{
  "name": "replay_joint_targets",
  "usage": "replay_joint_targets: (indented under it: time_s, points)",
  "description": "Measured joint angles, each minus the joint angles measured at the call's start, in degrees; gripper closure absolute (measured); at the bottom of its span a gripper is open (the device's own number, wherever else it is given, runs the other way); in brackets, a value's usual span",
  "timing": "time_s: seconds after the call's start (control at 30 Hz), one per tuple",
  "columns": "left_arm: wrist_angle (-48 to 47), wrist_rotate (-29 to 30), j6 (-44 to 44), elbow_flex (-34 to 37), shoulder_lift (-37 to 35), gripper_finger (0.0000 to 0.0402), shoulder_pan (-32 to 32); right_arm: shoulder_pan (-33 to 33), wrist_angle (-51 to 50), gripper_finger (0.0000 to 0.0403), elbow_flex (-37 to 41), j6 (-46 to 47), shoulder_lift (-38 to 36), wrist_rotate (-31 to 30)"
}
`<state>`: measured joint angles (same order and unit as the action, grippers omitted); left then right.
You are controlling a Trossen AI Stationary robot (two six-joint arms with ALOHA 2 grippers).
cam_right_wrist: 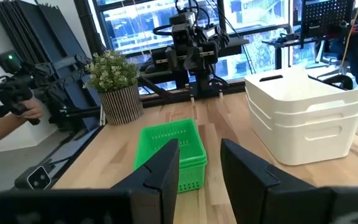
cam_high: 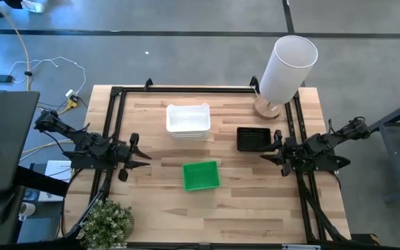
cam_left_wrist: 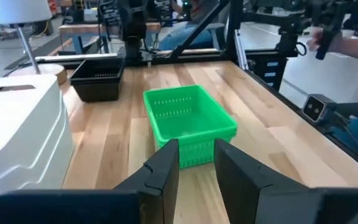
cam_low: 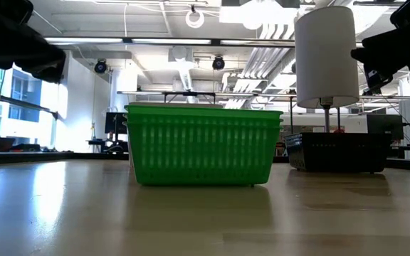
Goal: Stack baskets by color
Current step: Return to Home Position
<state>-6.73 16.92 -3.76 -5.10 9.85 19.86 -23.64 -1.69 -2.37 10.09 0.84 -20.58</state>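
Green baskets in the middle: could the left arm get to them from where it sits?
Probably yes. The left gripper, open, faces the green baskets across bare table, with nothing between them.

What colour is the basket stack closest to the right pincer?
Black. The basket stack shows best in the left wrist view.

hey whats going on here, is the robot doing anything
Nothing is being handled right now. The baskets look sorted by colour on the table: white baskets, green baskets, and black baskets near the tall white cylinder. The left gripper and right gripper are open and empty at opposite sides of the table.
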Motion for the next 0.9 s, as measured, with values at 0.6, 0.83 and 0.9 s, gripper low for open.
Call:
replay_joint_targets:
  time_s: [0.6, 0.83, 0.9]
  points:
    - [12.3, -2.5, -1.6, 4.4, -0.2, 0.0312, 0.1, 0.0, -0.1, 0.0295, 0.0, 0.0, 0.0, 0.0]
    - [10.4, -4.3, 0.2, 4.4, -0.5, 0.0312, 0.1, 0.0, -0.1, 0.0295, 0.0, -0.1, 0.0, 0.0]
    - [9.7, -5.3, 1.2, 4.4, -0.5, 0.0312, 0.1, 0.0, -0.1, 0.0295, 0.0, -0.1, 0.0, 0.0]
